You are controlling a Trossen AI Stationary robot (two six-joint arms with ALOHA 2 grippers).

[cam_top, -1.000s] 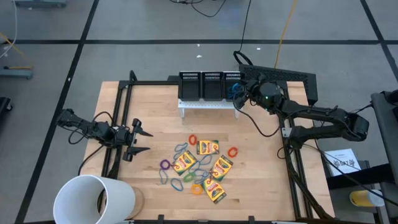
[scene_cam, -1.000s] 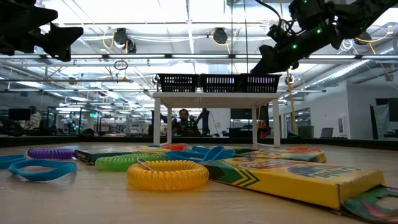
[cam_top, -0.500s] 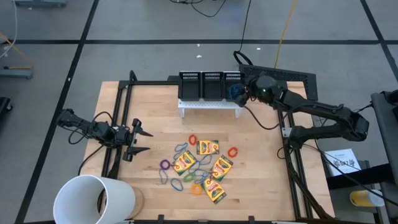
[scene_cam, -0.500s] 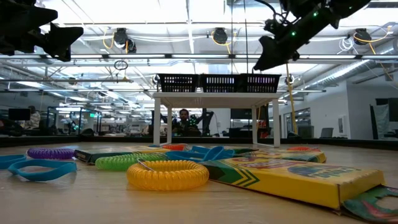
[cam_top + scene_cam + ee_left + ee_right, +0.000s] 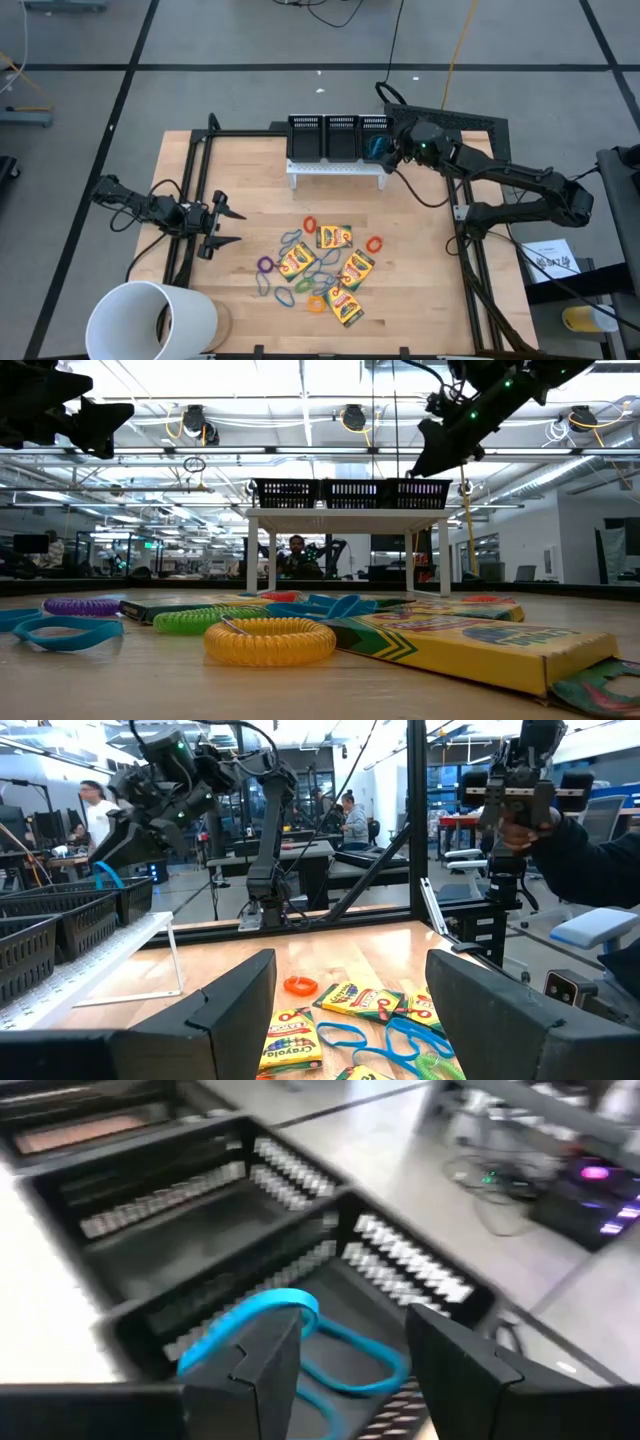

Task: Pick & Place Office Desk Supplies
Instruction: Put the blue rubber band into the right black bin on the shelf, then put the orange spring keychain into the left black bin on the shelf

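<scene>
On the table (image 5: pixel 420 280), the crayon boxes (image 5: pixel 335 268) and rubber-band loops (image 5: pixel 290 262) cluster just toward 6 o'clock of centre. The mesh bins (image 5: pixel 338 137) sit on a small stand (image 5: pixel 336 168) at 12 o'clock. A cup (image 5: pixel 150 320) stands at 8 o'clock. The left gripper (image 5: pixel 226 227) waits at 9 o'clock; the right gripper (image 5: pixel 382 152) hangs over the rightmost bin at 1 o'clock

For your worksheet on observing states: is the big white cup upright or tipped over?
Upright. The cup stands at the table's front left corner, its mouth facing up.
</scene>
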